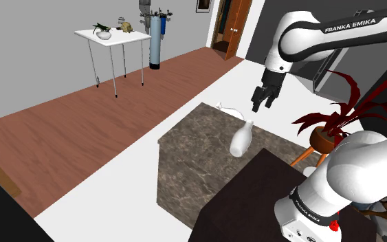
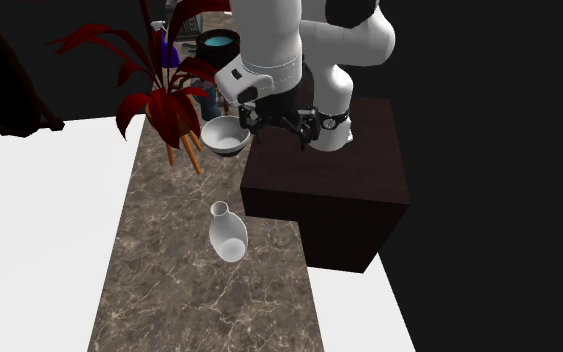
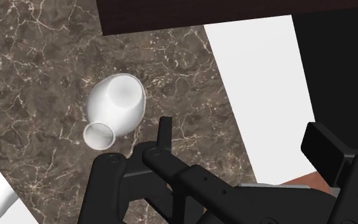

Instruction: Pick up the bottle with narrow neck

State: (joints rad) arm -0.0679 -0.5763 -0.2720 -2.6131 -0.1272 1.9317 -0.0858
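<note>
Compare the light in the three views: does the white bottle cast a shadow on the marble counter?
Shoulder view: bright and even, no clear shadow from the bottle on the counter. Second exterior view: much dimmer, the bottle's lower side grey, black areas around. Wrist view: soft shading on the bottle, no cast shadow visible.

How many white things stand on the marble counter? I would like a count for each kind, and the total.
bottle with narrow neck: 1
bowl: 1
Total: 2
</note>
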